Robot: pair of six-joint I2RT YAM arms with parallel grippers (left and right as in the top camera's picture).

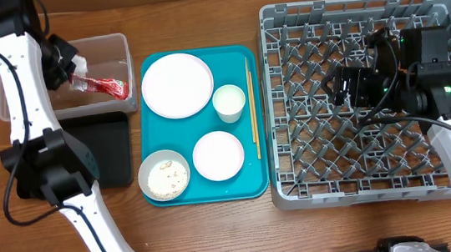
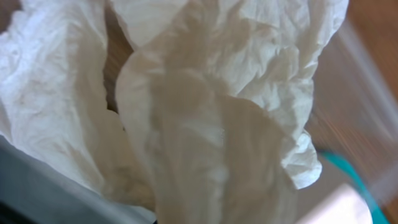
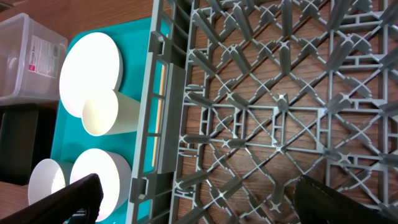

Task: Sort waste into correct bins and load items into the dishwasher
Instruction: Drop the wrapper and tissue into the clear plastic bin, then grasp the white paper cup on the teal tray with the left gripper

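Napkin clamped in left gripper over clear tub — right gripper spread apart above rack.

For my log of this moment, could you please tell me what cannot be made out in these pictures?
Left gripper: overhead, its fingers are shut on the napkin; the left wrist view shows mostly a blurred napkin, so they can't be made out there.
Black tray: overhead, the left arm covers part of it.
Chopsticks: right wrist view, mostly behind the rack wall.
Speckled bowl contents: overhead, too small to identify.
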